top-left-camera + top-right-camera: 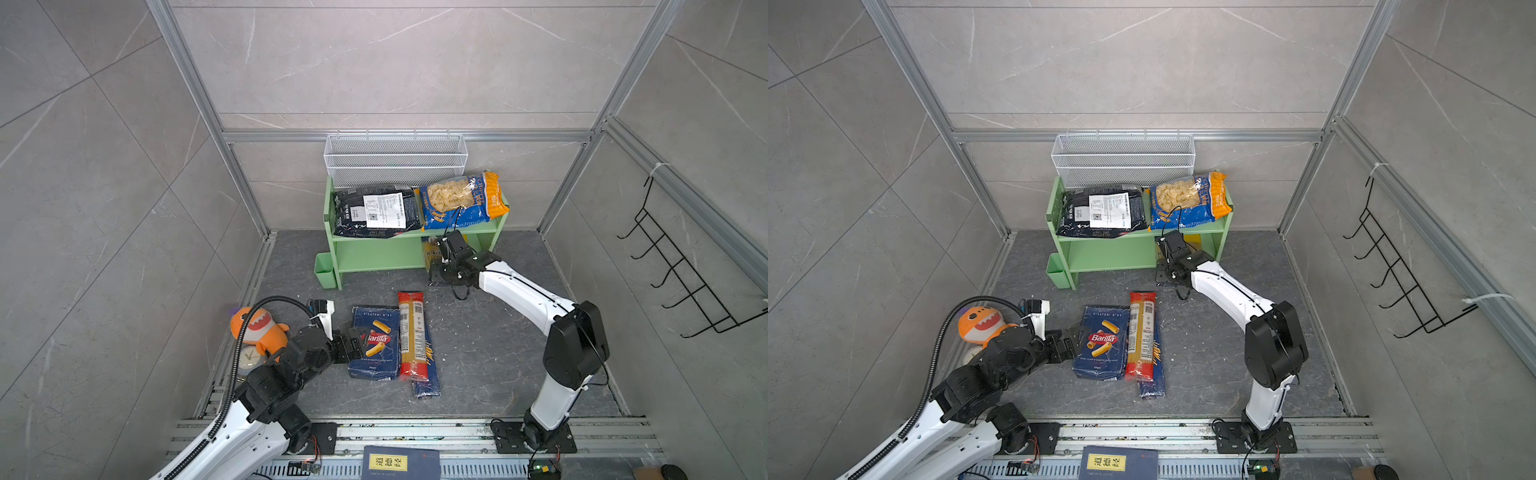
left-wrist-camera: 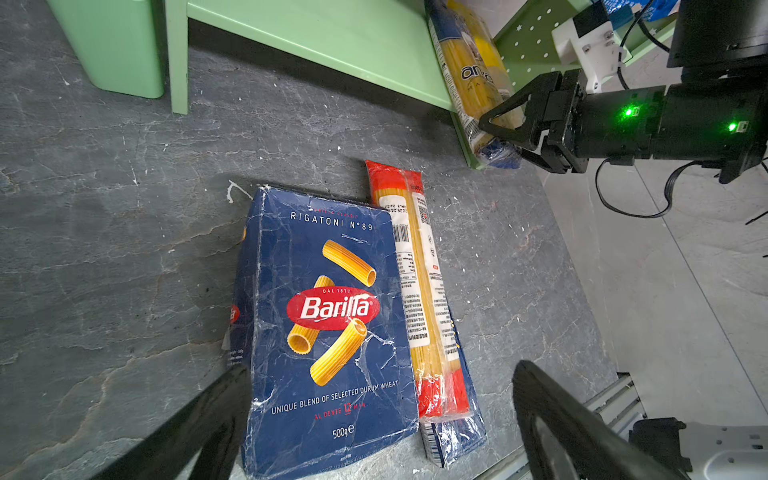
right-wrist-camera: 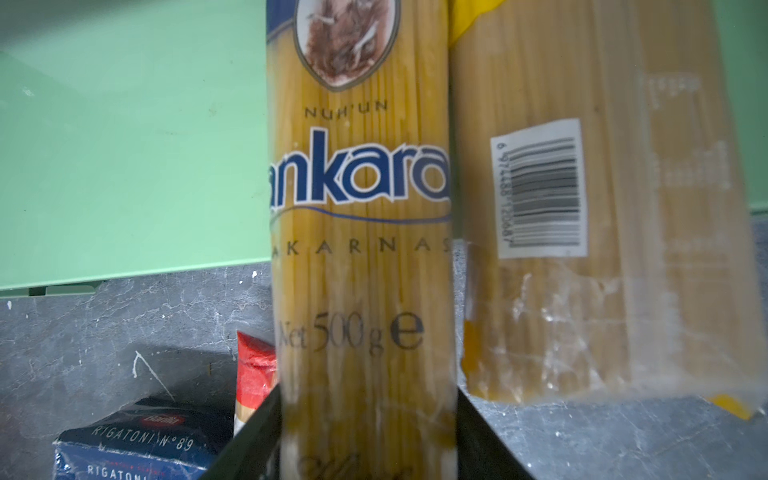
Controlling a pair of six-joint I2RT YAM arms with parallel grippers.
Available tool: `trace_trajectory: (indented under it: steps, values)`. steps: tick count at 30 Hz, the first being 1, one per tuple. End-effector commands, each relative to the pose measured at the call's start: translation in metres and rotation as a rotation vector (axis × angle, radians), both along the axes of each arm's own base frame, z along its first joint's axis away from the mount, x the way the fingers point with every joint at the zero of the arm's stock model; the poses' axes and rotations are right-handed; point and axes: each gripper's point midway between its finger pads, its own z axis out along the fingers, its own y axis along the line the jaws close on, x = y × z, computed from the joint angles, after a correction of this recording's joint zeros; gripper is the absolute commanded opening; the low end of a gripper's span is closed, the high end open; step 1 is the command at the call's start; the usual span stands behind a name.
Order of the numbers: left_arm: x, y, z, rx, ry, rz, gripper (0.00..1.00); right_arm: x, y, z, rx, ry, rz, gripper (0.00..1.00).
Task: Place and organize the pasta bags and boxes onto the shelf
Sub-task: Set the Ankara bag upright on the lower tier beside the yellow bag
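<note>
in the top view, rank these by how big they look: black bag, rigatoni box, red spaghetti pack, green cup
Largest to smallest, in a top view:
1. black bag, though it sits farther back and the next is close
2. rigatoni box
3. red spaghetti pack
4. green cup, clearly smallest

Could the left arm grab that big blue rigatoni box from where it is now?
Probably yes. The left gripper is open right at the edge of the rigatoni box, and nothing lies on top of it; the red spaghetti pack only lies along its far side.
</note>
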Motion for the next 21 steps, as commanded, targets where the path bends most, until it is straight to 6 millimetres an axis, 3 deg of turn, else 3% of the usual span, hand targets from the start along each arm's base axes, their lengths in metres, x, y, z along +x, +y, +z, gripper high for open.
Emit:
trace_trajectory:
  steps: [1,10,16,21]
  values:
    - [-0.002,0.005,0.008,-0.02,-0.014,0.019,1.0,0.028,0.01,0.039,0.058,-0.147,-0.009,0.62]
    - [-0.006,0.012,0.009,-0.032,-0.019,0.034,1.0,0.02,0.007,0.043,0.074,-0.15,-0.008,0.7]
    - [-0.006,0.01,0.008,-0.037,-0.015,0.028,1.0,0.01,0.002,0.05,0.079,-0.164,-0.001,0.9]
    - [-0.006,0.008,0.008,-0.045,-0.014,0.023,1.0,0.004,0.002,0.053,0.094,-0.163,0.009,0.92]
